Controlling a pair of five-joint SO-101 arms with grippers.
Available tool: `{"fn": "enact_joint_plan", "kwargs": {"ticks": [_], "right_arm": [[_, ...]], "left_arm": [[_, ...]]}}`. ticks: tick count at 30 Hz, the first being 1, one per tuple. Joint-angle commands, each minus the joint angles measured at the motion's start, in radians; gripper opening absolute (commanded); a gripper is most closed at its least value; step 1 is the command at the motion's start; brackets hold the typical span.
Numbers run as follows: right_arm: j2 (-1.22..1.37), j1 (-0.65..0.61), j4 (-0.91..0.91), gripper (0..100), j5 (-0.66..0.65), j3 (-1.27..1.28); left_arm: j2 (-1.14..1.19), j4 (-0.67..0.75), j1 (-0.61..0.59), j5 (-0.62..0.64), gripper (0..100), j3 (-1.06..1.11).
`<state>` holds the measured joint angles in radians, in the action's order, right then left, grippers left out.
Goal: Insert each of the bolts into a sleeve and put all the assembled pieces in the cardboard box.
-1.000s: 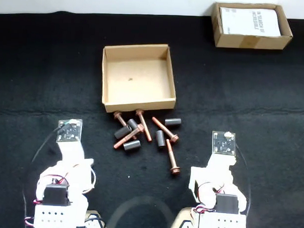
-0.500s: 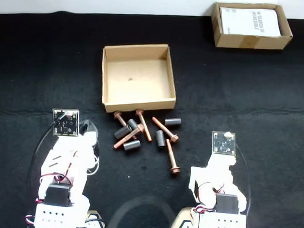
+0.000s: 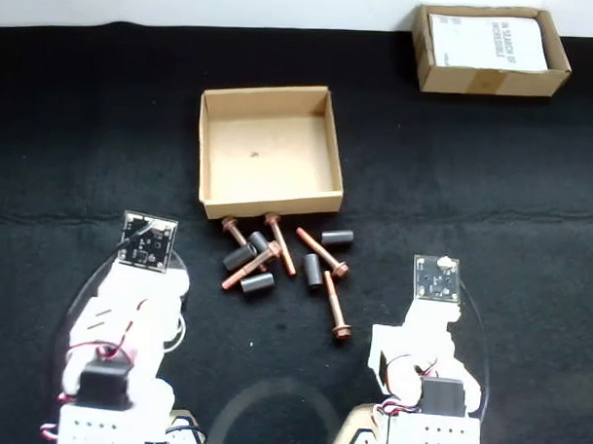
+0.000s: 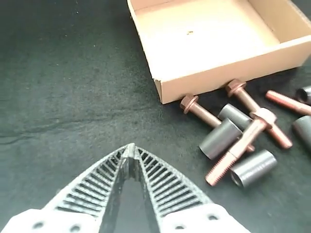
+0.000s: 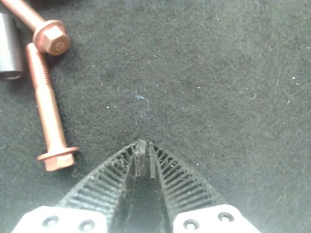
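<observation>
Nearest, the left gripper (image 4: 130,149) and the right gripper (image 5: 144,147) are each pinched together on nothing, above the black cloth (image 3: 66,126). Just beside the right one lies a single bolt (image 5: 46,104). Farther out, the other bolts (image 4: 238,145) and the sleeves (image 4: 219,138) lie jumbled, and some cross so that shanks are partly hidden. All the pieces lie outside the cardboard box (image 4: 228,75), near its front wall. The box's far side is cut off in the left wrist view.

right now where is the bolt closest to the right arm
High view: the bolt lies on the right of the loose parts, head toward the arms, tip by a sleeve, near the right hand.
</observation>
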<state>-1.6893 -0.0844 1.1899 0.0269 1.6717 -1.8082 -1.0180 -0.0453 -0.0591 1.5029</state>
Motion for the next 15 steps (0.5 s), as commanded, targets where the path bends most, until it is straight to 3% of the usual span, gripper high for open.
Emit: {"fn": "enact_joint_plan", "kwargs": {"ticks": [1, 6, 15], "right_arm": [[-0.005, 0.01, 0.005, 1.5, 0.009, 0.097], [-0.005, 0.01, 0.005, 1.5, 0.009, 0.097], [-0.005, 0.01, 0.005, 1.5, 0.009, 0.097]], "left_arm": [[0.001, -0.166, -0.008, -0.003, 1, -0.226], [0.134, -0.267, -0.008, -0.003, 1, -0.473], [0.771, -0.545, -0.008, -0.003, 1, -1.05]]}}
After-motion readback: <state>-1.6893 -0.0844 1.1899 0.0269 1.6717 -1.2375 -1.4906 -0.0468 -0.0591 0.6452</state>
